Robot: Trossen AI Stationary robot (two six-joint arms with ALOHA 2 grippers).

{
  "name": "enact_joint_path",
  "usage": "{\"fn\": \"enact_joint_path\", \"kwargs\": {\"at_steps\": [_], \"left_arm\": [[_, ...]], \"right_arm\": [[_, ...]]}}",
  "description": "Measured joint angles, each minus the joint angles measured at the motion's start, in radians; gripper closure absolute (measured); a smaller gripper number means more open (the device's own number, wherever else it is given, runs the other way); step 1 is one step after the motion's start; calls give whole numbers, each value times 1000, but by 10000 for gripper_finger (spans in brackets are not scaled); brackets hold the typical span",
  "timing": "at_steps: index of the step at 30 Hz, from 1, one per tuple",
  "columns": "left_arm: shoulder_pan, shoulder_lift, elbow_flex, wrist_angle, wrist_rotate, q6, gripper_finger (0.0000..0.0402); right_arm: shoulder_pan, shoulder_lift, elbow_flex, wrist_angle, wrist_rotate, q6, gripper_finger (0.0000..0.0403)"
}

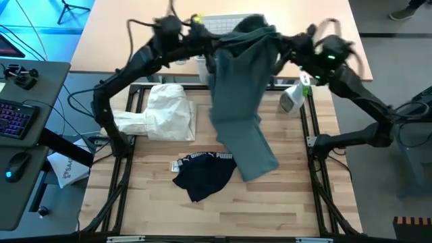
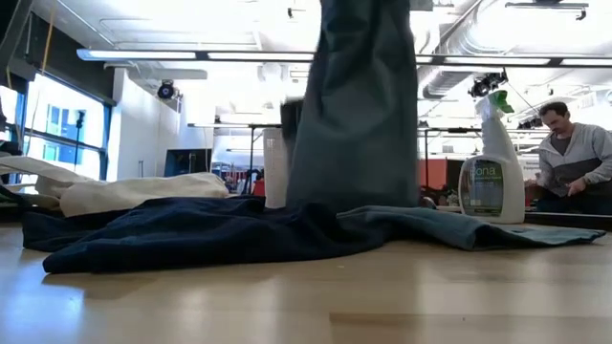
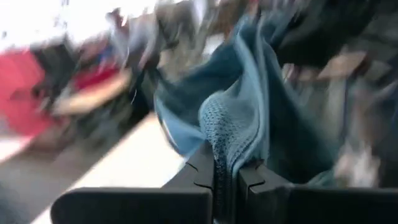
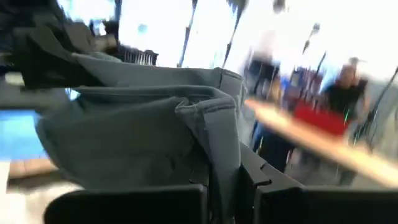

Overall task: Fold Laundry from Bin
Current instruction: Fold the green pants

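High view: grey-green top (image 1: 243,101) hangs between both raised arms at the table's far edge; its hem drapes beside the black Puma piece (image 1: 202,172); white cloth (image 1: 165,111) lies apart.
Low view: bare tabletop (image 2: 316,306) in front.
Left wrist view: left gripper (image 3: 227,177) pinches the top's edge.
Right wrist view: right gripper (image 4: 231,186) clamps its upper edge.

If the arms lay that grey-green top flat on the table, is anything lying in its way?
Yes. The grey-green top hangs from both grippers, left gripper and right gripper. Its trailing end touches the black Puma piece, and the white cloth lies alongside.
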Motion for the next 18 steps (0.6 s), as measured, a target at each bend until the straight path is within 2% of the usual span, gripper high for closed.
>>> {"fn": "enact_joint_path", "kwargs": {"at_steps": [2,4,6,9,12,15,17,18], "left_arm": [[11,-13,22,95,109,-38,401],[4,-23,52,157,198,-67,401],[-8,-25,79,150,257,-91,401],[-42,-22,99,110,338,-153,401],[-97,-21,126,144,461,-296,401],[-175,-18,141,311,562,-497,401],[-233,-8,141,476,572,-618,401],[-259,0,141,557,565,-652,401]], "right_arm": [[-4,-20,49,23,-10,-58,388],[3,-36,106,-16,-104,-91,388],[16,-45,162,-130,-221,-73,388],[39,-45,244,-340,-368,14,388],[100,-46,334,-395,-574,182,387],[173,-35,405,-258,-797,368,387],[238,-12,425,-36,-908,487,387],[269,4,427,81,-927,530,387]]}}
